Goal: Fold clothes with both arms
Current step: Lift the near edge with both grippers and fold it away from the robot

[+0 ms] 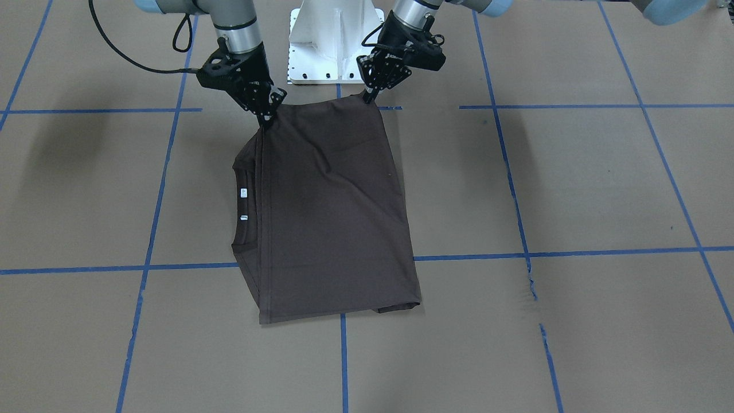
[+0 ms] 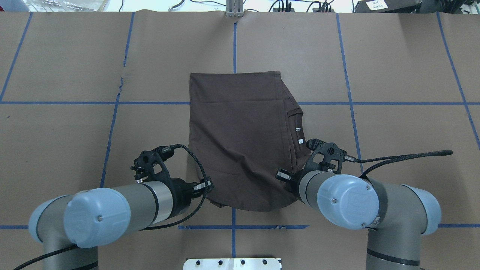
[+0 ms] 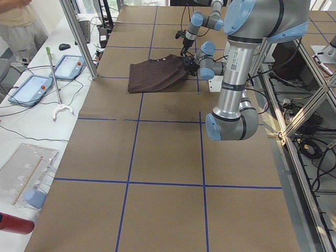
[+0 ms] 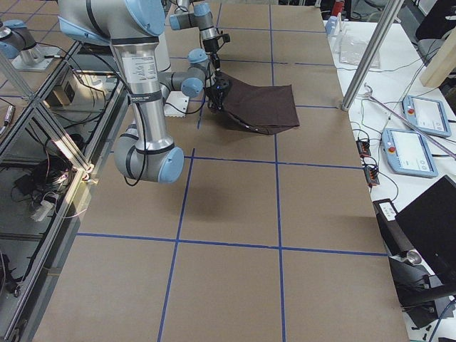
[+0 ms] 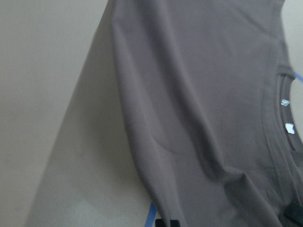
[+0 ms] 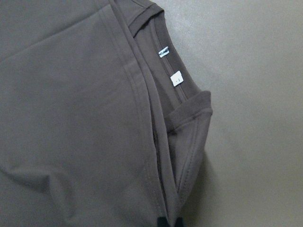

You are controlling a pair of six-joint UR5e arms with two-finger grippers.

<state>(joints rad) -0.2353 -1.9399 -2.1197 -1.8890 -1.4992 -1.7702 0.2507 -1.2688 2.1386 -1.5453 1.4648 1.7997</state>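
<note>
One dark brown-grey T-shirt [image 1: 327, 212] lies near the middle of the paper-covered table [image 1: 573, 189], just in front of the white pedestal [image 1: 335, 40] and across one of the blue tape lines [image 1: 470, 257]. It is already a compact, roughly rectangular packet rather than a spread-out garment. No sleeves stick out, and a stitched hem edge runs beside the ribbed neckline [image 1: 241, 229], which faces the robot's right with two small white labels [image 1: 243, 193] showing inside it. From this I judge that at least one fold is done. The far edge rests flat on the table, while the edge nearest the robot is raised off the surface and drawn taut between two corners, so the cloth slopes up toward the arms. The right gripper [image 1: 266, 119] has its fingers pinched together on the raised corner at the neckline side. The left gripper [image 1: 369, 96] is likewise closed tight on the opposite raised corner, with only fabric between its tips. Both wrist cameras look down along hanging cloth, which fits that grip. The step in hand looks like a second fold, bringing the near edge over toward the far one. What seems left is to carry both corners across evenly, lay them down square on the lower layer, let go, and perhaps smooth or fold once more. Uneven travel of the two arms could skew the packet.
</note>
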